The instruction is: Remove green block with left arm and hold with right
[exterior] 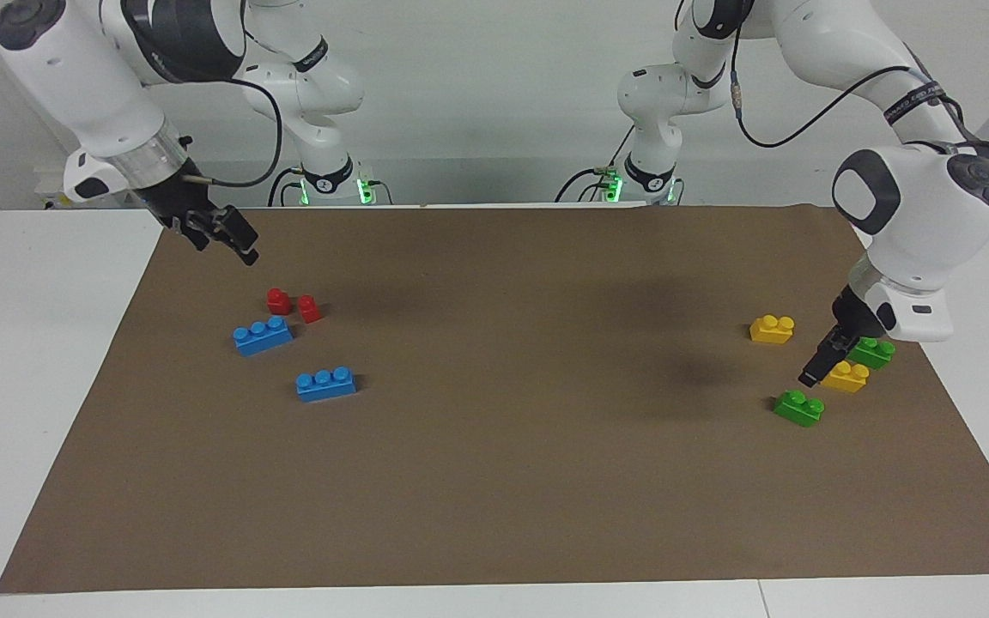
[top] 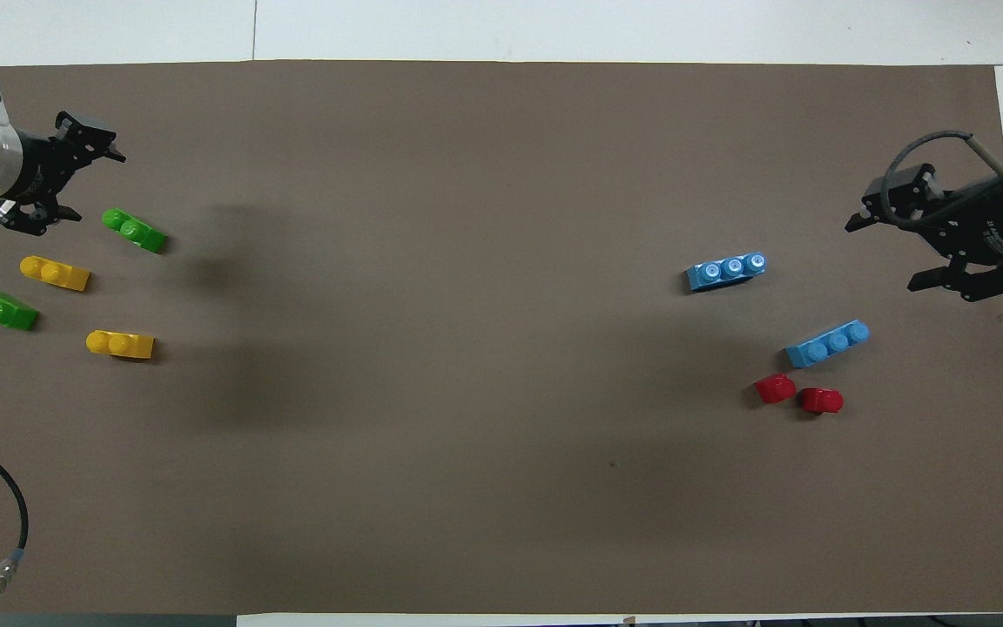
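Lying loose: 2 green blocks [top: 134, 230], 2 yellow [top: 55, 273], 2 blue [top: 727, 271], 2 red [top: 776, 388].

Brown mat [top: 501, 522] covers the tabletop. Left gripper [top: 75, 178], jaws apart and empty, hangs at the left arm's end, just beside a green block [top: 134, 230]. Nearby lie two yellow blocks [top: 54, 273] and a second green one [top: 1, 309]. Right gripper [top: 906, 248], jaws spread, hangs near two blue bricks [top: 727, 271] and two red pieces [top: 776, 388].

No text or label can be read.
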